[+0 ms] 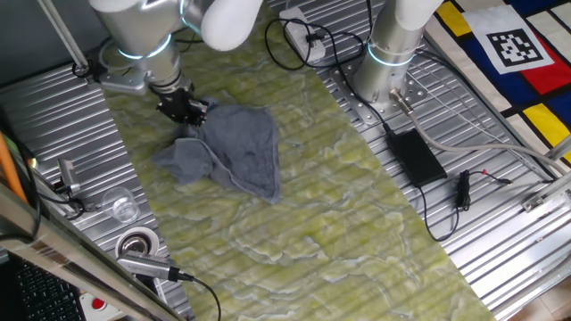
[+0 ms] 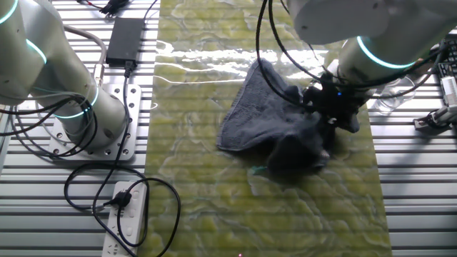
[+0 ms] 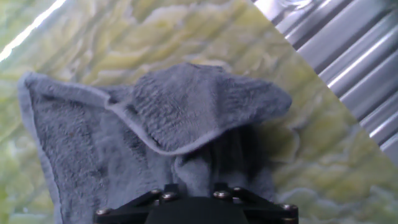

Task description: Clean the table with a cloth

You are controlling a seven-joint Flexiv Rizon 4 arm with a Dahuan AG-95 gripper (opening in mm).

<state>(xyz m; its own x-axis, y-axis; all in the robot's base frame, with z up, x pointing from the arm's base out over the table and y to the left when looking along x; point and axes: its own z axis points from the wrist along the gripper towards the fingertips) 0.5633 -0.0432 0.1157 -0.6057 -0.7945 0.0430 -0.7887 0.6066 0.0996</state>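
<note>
Blue-grey cloth (image 1: 234,147) bunched beneath lowered gripper (image 1: 185,109).

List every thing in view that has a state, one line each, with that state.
cloth: rumpled, one corner folded over, lying on the table, pinched at one edge.
gripper: down at the cloth's edge, jaws shut on it.
table: flat, bare apart from the cloth.
power strip: on the ribbed metal, one plug in.
tape roll: lying flat on the metal panel.
</note>
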